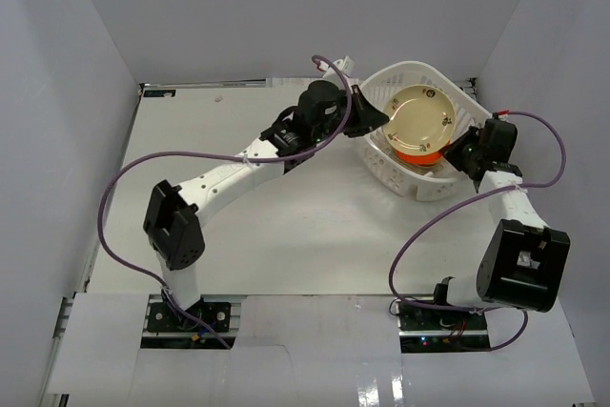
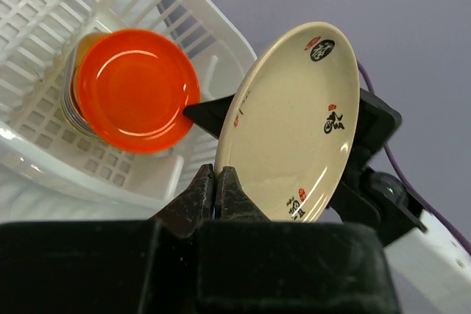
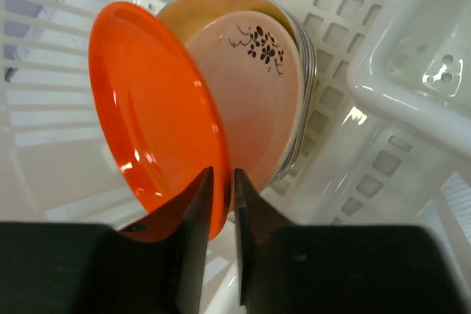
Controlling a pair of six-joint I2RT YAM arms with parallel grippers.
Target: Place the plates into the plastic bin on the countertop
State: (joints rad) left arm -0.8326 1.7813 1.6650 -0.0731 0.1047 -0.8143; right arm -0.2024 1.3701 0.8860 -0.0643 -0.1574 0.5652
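My left gripper [image 1: 377,121] [image 2: 218,180] is shut on the rim of a round cream plate [image 1: 424,118] [image 2: 294,123] with small dark prints, holding it tilted above the white plastic bin [image 1: 400,178] [image 2: 44,5]. My right gripper [image 1: 457,153] [image 3: 222,182] grips the rim of an orange plate [image 1: 419,152] [image 3: 154,115] [image 2: 136,90], tilted up off a stack inside the bin. The stack's top plate is pinkish tan with a dark flower print [image 3: 254,86]. The lower plates are mostly hidden.
The bin stands at the far right of the white countertop [image 1: 315,226], close to the right wall. Purple cables loop from both arms [image 1: 114,207]. The bin's rolled rim [image 3: 397,71] is right beside my right fingers.
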